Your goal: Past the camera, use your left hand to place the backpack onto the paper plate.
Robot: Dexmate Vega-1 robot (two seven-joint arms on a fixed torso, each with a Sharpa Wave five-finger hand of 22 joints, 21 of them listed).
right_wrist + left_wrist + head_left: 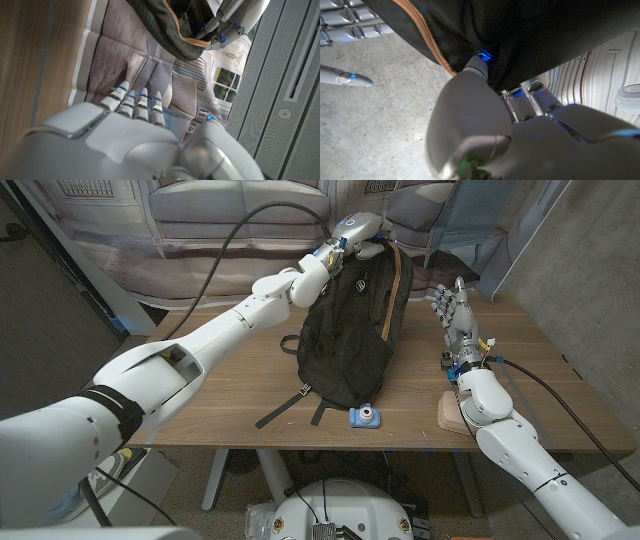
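1. A small blue camera [364, 417] is seen at the near table [230, 415] edge, just in front of the backpack [350, 330].
2. The right hand [458, 315] is held upright, fingers spread, holding nothing.
3. The backpack's top is gripped by the left hand [358, 235]; its bottom is judged still resting on the table.
4. No paper plate can be made out; a full lift is advised, so the straps [290, 408] are kept off the camera.
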